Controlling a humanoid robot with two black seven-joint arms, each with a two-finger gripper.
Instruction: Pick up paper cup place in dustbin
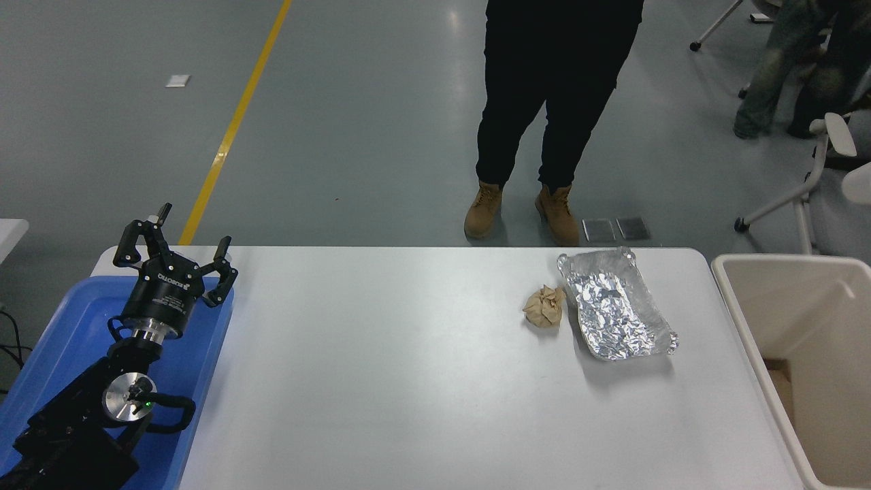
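No paper cup shows on the table or in the visible part of the bin. The beige dustbin (731, 299) stands off the table's right edge, its near and right parts cut off by the picture. My left gripper (178, 246) is open and empty, parked above the blue tray at the lower left. My right arm and gripper are out of view.
A shallow blue tray (64, 320) sits at the table's left end. A crumpled brown paper ball (544, 307) lies beside a crinkled silver foil tray (616, 312) at the right middle. A person (544, 102) stands at the table's far side.
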